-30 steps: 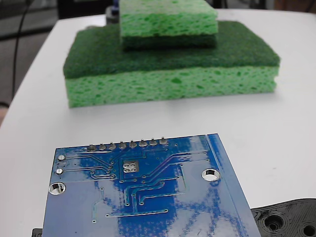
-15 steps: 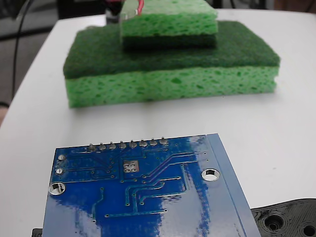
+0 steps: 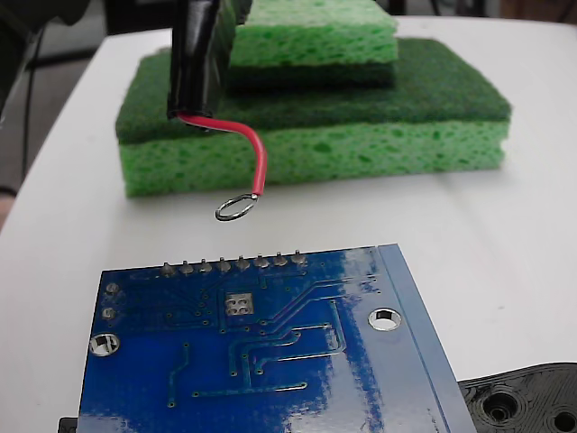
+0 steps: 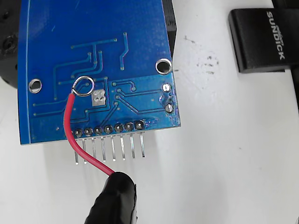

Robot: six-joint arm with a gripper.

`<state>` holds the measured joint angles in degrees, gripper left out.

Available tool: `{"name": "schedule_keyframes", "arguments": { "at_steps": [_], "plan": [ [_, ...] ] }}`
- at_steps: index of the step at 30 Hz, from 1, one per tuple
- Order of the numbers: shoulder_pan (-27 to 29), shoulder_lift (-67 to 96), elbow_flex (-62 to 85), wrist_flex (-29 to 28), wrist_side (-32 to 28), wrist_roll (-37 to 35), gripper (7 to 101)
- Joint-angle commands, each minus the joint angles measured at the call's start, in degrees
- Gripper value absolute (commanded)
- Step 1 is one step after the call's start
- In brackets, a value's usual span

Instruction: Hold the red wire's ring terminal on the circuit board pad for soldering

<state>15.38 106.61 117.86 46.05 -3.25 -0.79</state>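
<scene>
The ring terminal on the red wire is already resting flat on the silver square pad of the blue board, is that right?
Not quite. In the fixed view the ring terminal on the red wire hangs in the air, short of the blue board, not on the silver square pad. The wrist view shows it beside the pad, not over it.

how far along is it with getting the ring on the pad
Done: the red wire is carried out over the table. In hand: its ring hangs in the air short of the board; from the wrist it sits just left of the pad. Left: centre it, lower it, hold for soldering.
</scene>
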Motion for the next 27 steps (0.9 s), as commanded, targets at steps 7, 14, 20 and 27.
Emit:
{"name": "schedule_keyframes", "arguments": {
  "at_steps": [7,14,20,27],
  "plan": [
    [-0.62,-2.2,-3.6,1.58,-0.18,-0.53,100.3],
    [-0.7,-2.72,-4.31,2.9,0.18,-0.53,100.3],
    [-0.09,-3.43,-4.75,3.69,0.35,-0.79,100.3],
    [0.26,-4.83,-6.06,4.48,0.26,-1.14,100.3]
  ]
}}
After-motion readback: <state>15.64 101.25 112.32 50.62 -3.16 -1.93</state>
